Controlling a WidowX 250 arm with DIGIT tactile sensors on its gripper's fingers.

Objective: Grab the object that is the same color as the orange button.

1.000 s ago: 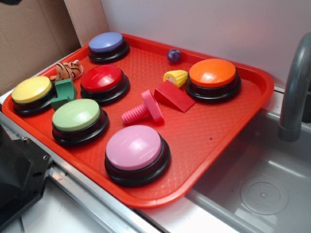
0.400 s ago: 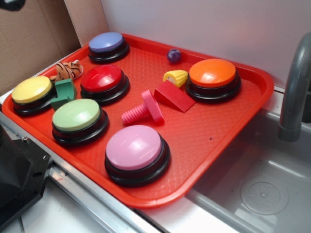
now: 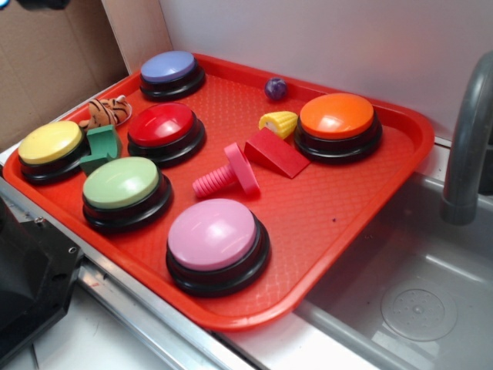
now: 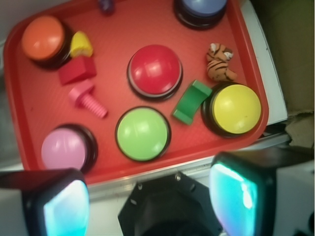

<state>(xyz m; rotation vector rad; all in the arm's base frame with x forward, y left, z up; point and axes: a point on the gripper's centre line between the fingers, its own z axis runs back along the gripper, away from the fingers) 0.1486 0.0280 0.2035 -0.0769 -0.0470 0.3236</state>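
Observation:
The object, a small orange striped plush tiger (image 3: 108,112) (image 4: 220,63), lies at the tray's left rim between the purple and yellow buttons. The orange button (image 3: 337,116) (image 4: 43,38) stands at the tray's far right corner, with yellow corn beside it. In the wrist view my gripper (image 4: 147,201) hangs high above the tray's near edge, over the black robot base. It is open, its two pale pads wide apart with nothing between them. In the exterior view only a dark sliver of the arm shows at the top left corner.
The red tray (image 3: 362,200) also holds purple (image 3: 168,68), red (image 3: 162,123), yellow (image 3: 50,142), green (image 3: 121,183) and pink (image 3: 212,233) buttons. A green block (image 3: 102,146) sits right next to the tiger. A pink screw (image 3: 226,173), red wedge (image 3: 276,152), corn (image 3: 279,122) and purple ball (image 3: 276,88) lie mid-tray. A sink and faucet (image 3: 466,139) are at the right.
The dark sliver of the arm at the top left corner has shifted slightly to the right. Nothing on the tray has moved.

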